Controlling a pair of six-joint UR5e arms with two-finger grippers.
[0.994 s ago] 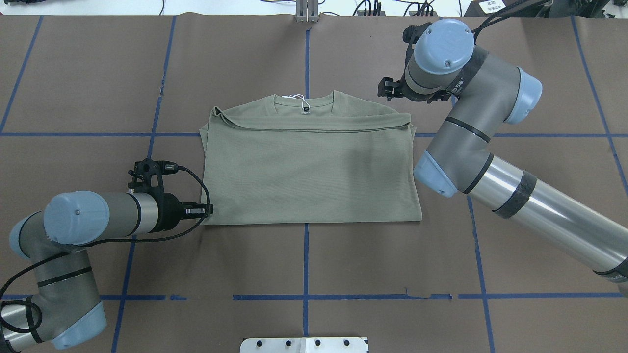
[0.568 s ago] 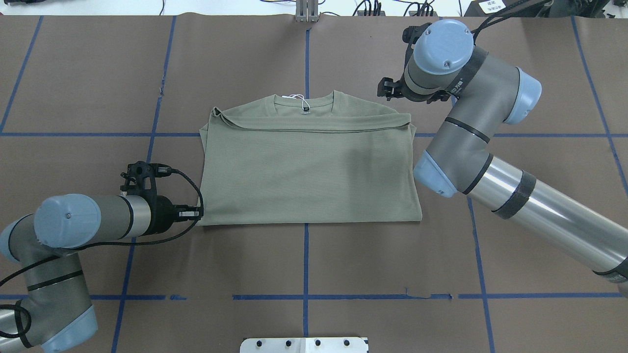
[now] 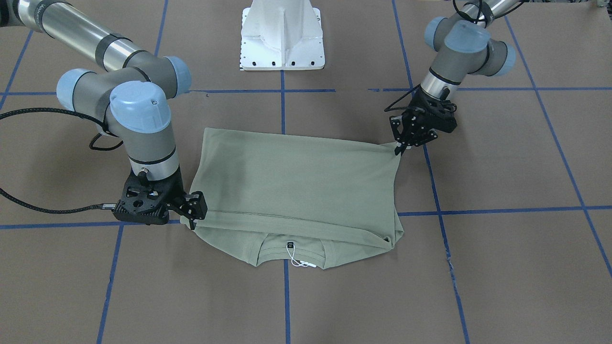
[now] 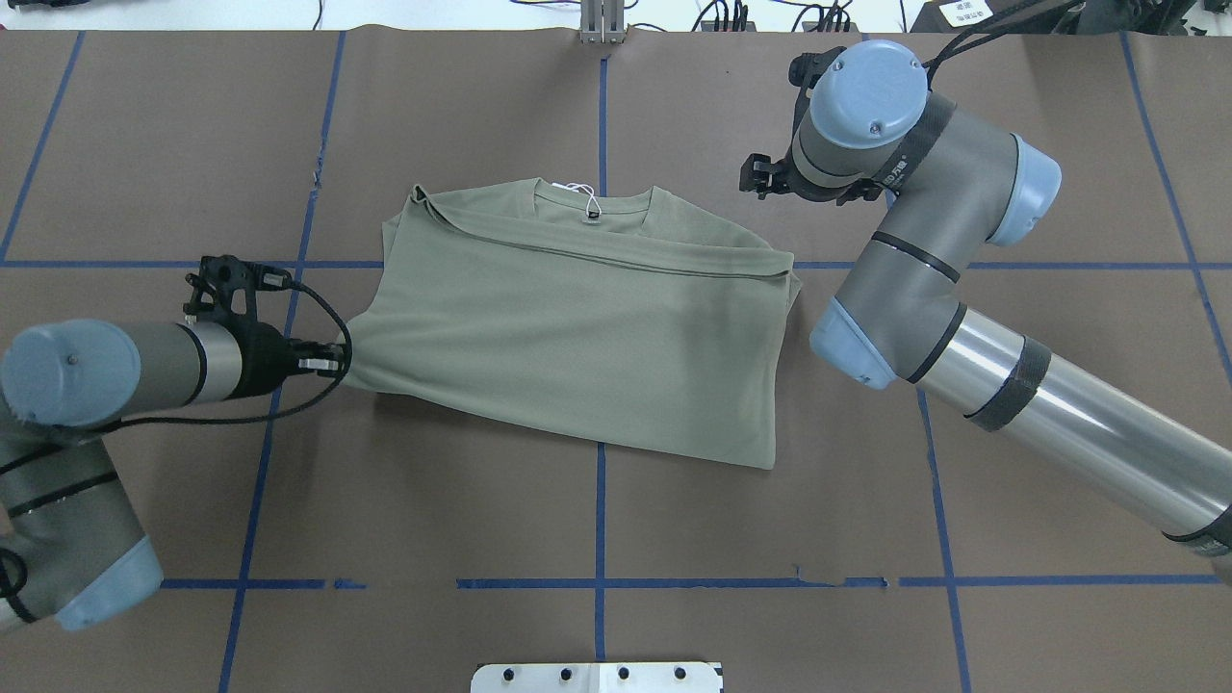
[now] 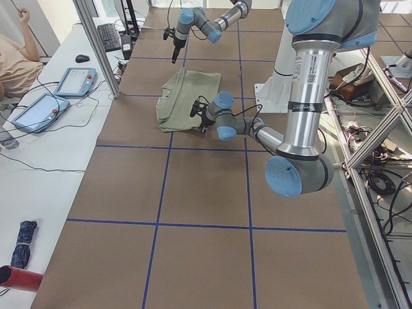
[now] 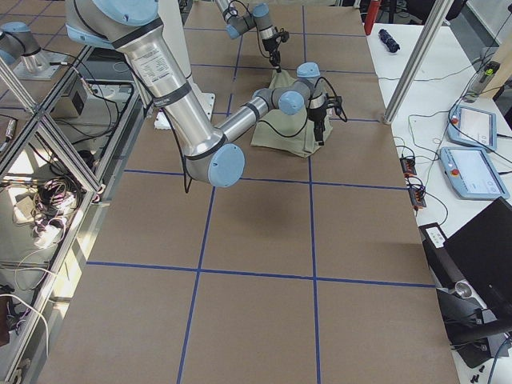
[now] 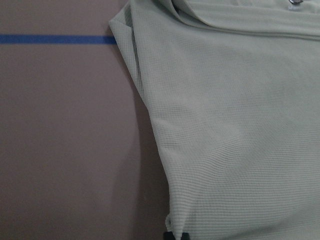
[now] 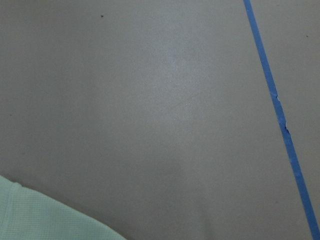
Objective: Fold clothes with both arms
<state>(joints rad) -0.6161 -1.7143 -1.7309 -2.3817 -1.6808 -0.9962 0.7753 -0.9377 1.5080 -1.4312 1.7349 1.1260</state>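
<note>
Overhead exterior: shirt (image 4: pixel 577 327) lies mid-frame, already folded to a rectangle; further halving likely remains. Left gripper (image 4: pixel 339 358) clamps its lower-left corner. Right gripper (image 3: pixel 193 216) sits by the upper-right shoulder; it is open.

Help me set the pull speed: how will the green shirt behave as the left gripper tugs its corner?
Probably floppy: the shirt is drawn to a point at the left gripper rather than staying square. Likely light: with one corner pinched, the whole garment lies skewed to the blue tape lines. The folded layers near the collar could shift if dragged.
</note>
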